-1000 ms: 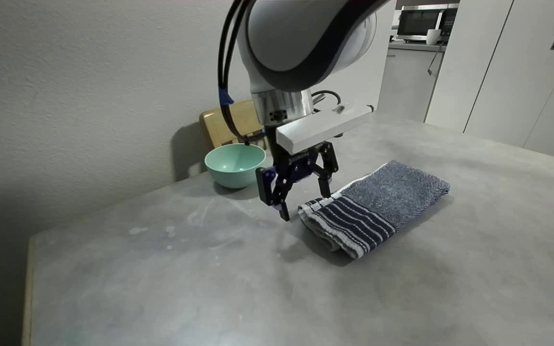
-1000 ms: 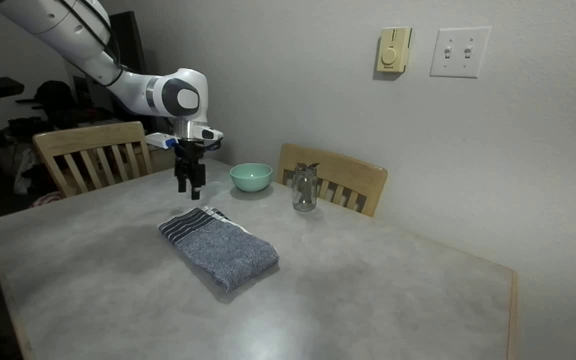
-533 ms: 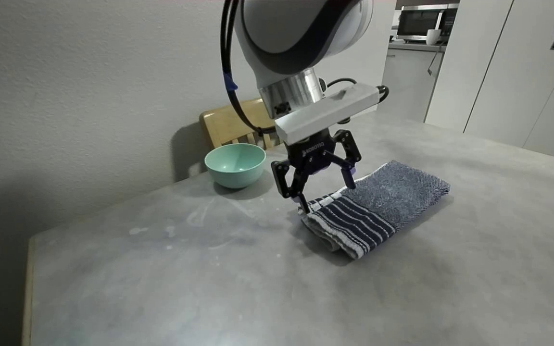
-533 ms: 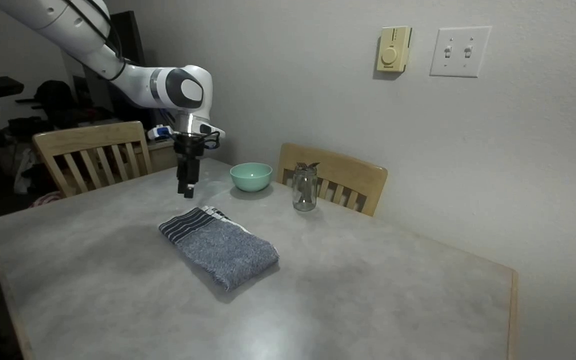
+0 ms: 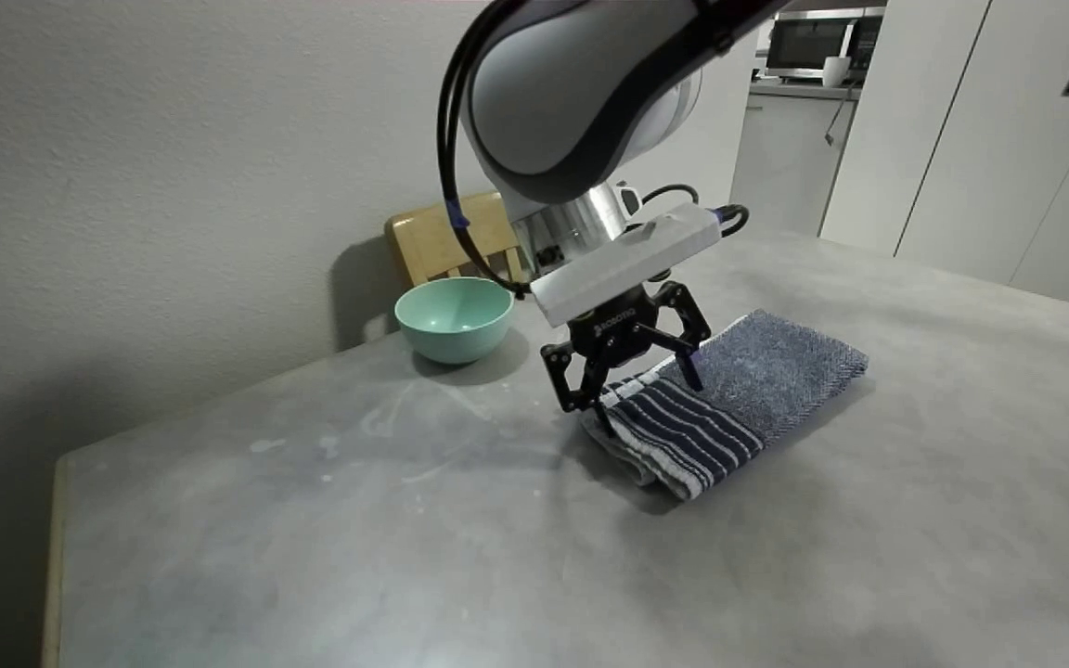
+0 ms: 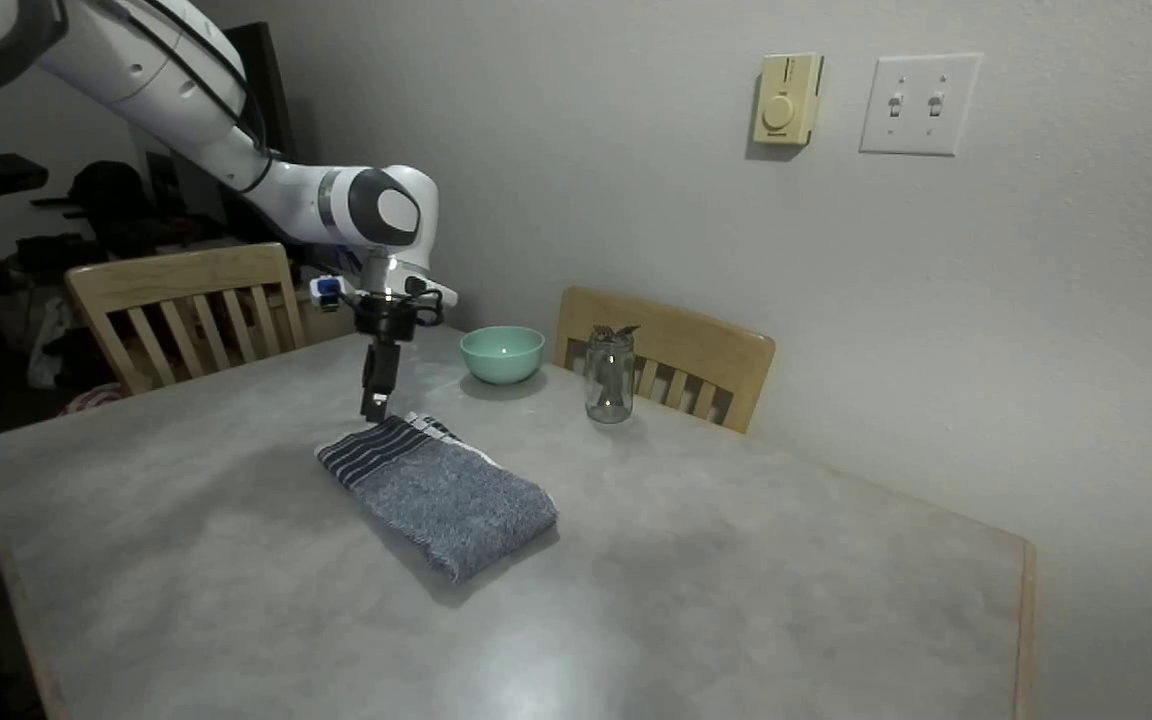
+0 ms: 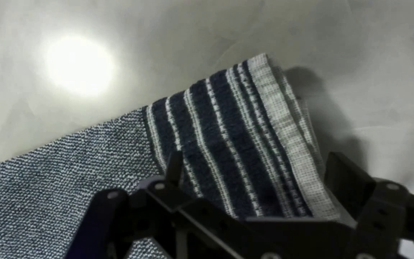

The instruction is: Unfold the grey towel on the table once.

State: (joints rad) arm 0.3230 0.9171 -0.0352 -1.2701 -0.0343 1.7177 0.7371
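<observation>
Our gripper (image 5: 652,411) is spread wide above the striped end of the blue-grey terry towel (image 6: 444,490), and we have nothing in its grasp. In the wrist view one finger (image 7: 174,169) hangs over the navy stripes and its partner is just past the pale hem (image 7: 289,133); whether either touches cloth, we cannot tell. The towel lies folded on the desk (image 6: 786,600), and at its striped end we see a second hem peeping out under the top one. We take this for the lining-up before a pinch, the one unfolding not yet done.

Those layers are where we expect trouble. If the finger past the hem goes too low, it may slip under the whole stack, and we would lift the towel as a bundle. If we close too high, we may only brush the terry and lose the top layer. Pulling along the towel instead of up and over could drag it without turning the fold out.

On the wall (image 6: 636,200) side of the towel, off its striped end, stands a teal bowl (image 6: 503,355), which a broad swing could knock. The glass jar (image 6: 609,385) with utensils (image 6: 614,336) is farther along that side, toward the towel's plain end, and less at risk.
</observation>
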